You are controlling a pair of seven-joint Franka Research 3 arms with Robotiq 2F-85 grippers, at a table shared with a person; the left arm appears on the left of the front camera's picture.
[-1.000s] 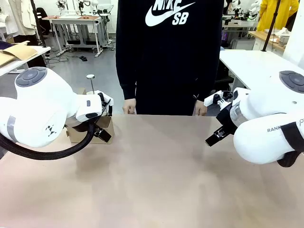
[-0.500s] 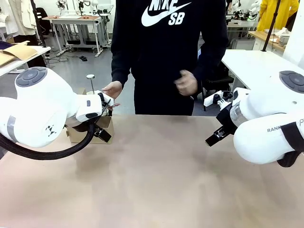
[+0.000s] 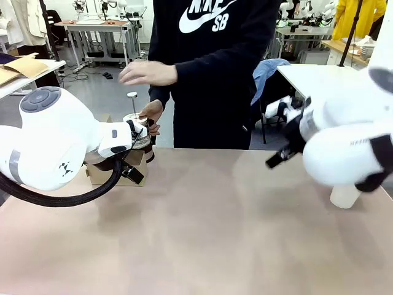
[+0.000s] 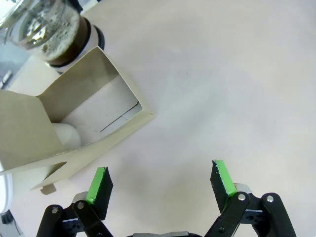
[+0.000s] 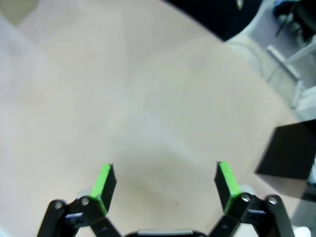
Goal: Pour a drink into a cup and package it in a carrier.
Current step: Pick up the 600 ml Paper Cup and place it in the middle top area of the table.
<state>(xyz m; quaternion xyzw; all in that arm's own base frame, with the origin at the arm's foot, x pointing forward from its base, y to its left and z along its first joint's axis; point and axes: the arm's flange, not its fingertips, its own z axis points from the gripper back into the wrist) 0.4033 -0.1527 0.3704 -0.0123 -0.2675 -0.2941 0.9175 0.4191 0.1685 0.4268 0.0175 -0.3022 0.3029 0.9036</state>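
Across the pale desk point(image 3: 202, 233), a person's hand point(image 3: 150, 114) is at the pitcher point(image 4: 49, 27) of dark drink point(image 4: 69, 53) far left beside the carrier point(image 4: 74, 113), the cup point(image 3: 345, 195) stands on the right, and the left gripper point(image 4: 160, 180) and right gripper point(image 5: 163, 182) hang wide and empty, best waiting clear.

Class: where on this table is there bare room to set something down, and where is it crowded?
The table's middle and near edge are bare, from the carrier on the left across to the white object on the right. Crowded: the far left corner, where a hand is at the pitcher by the carrier.
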